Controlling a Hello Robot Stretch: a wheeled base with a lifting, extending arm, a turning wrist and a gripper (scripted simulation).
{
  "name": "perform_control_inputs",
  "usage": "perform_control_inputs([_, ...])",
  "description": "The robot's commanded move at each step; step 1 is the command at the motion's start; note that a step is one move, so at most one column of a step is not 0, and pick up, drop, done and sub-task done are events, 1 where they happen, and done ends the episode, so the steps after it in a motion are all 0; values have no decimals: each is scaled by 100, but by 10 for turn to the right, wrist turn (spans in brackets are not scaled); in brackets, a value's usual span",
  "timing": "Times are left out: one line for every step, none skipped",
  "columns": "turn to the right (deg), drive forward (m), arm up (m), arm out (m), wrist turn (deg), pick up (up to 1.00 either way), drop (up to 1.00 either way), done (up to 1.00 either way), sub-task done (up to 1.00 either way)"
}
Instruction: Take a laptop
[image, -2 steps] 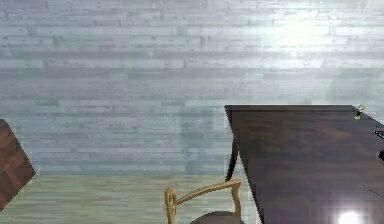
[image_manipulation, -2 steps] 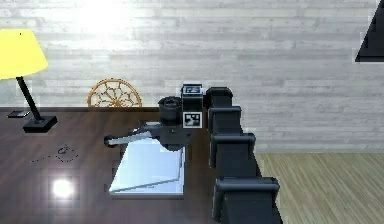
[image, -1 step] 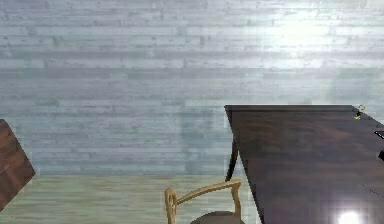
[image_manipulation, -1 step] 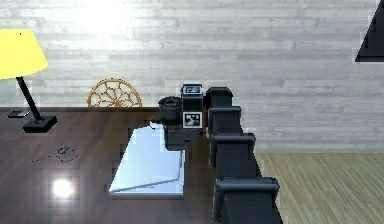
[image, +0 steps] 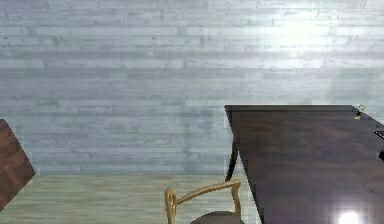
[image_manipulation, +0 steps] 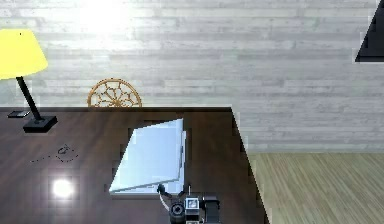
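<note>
judging this mid-task: laptop (image_manipulation: 150, 155) lies on the dark table (image_manipulation: 30, 175) just beyond the claw (image_manipulation: 166, 191), not lifted clear, so pickup is left; can't tell whether the claw holds anything.

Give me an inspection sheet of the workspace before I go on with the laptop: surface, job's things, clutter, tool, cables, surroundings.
Surface: dark glossy wooden table, with a bright glare spot.
Job's things: pale laptop lying on the table, toward its right end in the arm side view.
Clutter: yellow-shaded lamp on a black base at the arm side view's left; small thin dark thing near it, too small to name.
Tool: tool by the laptop's lower edge; cannot tell whether it holds anything.
Cables: a thin dark looped cord-like thing on the table, left of the laptop.
Surroundings: grey plank wall; round wicker chair back behind the table; wooden chair beside the table in the forward view; pale wood floor.
</note>
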Motion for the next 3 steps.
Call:
perform_control_inputs([0, 0, 0, 0, 0, 100, 0, 0, 0])
perform_control_inputs([0, 0, 10, 0, 0, 0, 0, 0, 0])
perform_control_inputs([0, 0, 0, 0, 0, 0, 0, 100, 0])
